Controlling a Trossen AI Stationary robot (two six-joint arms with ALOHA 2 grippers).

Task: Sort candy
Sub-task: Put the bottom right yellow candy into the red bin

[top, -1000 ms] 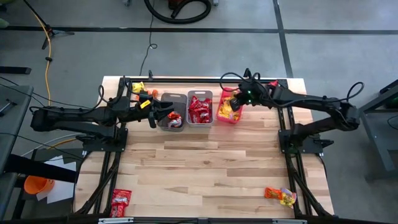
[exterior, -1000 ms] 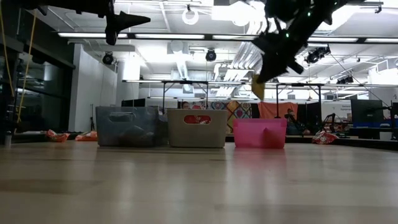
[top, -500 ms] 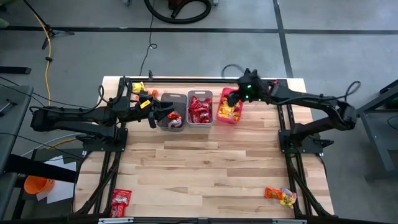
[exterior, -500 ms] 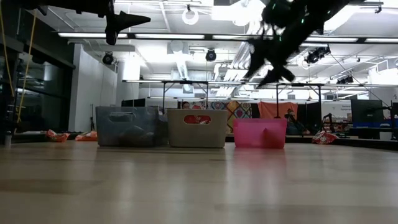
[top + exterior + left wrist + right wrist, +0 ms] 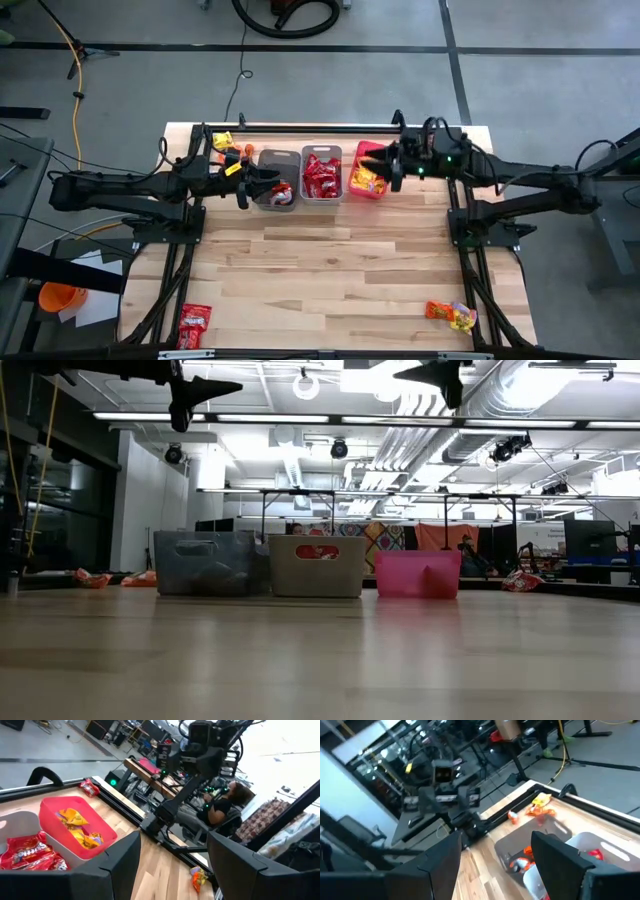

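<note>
So the right gripper [image 5: 378, 166] has its jaws spread wide with nothing in them, above the pink bin. A second ago it hung over that bin with something yellow; now that's gone, so I'd say it was dropped in with the yellow candy [image 5: 366, 180]. The left gripper [image 5: 262, 184] waits with jaws apart over the grey bin [image 5: 261, 159]. More candy [image 5: 451, 315] sits way off at the table's [image 5: 330, 260] near corner.

Both dark arms reach inward near the desk's far edge; left hand [image 5: 247, 187] and right hand [image 5: 385, 166] hover spread, empty.
</note>
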